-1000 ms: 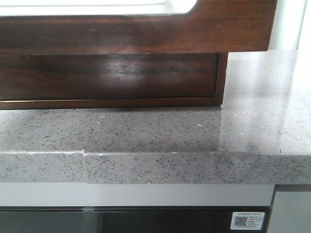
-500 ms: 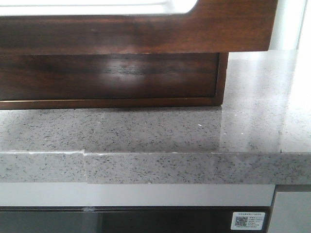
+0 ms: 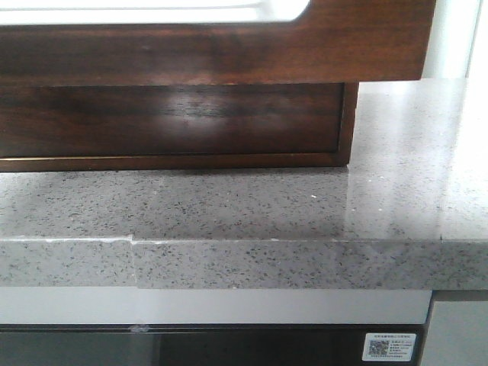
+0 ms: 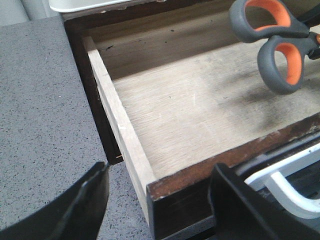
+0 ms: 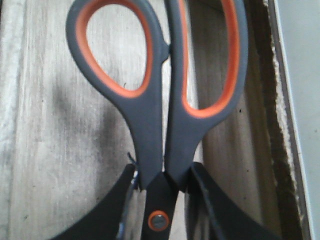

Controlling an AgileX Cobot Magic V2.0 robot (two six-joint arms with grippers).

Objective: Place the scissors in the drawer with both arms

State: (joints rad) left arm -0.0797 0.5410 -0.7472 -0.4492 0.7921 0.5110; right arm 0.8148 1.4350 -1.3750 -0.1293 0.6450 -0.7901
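Speckled grey tabletop (image 4: 40, 100) beside open drawer (image 4: 190, 115). Right gripper (image 5: 160, 200) clamps scissors (image 5: 160, 100) near pivot, handles leading, above drawer floor (contact unclear). Left gripper (image 4: 157, 200) spread, empty, at drawer front.

The drawer (image 4: 165, 115) is wood: its front (image 3: 229, 53) is dark reddish-brown and polished enough to throw a soft sheen, while the floor inside is pale, matt, scuffed board with raw, unvarnished side walls. The counter (image 3: 244, 206) looks like grey speckled stone, smooth and faintly glossy. The scissors (image 5: 165, 100) have matt grey plastic handles lined with orange rubbery-looking inserts and a small metal pivot screw.
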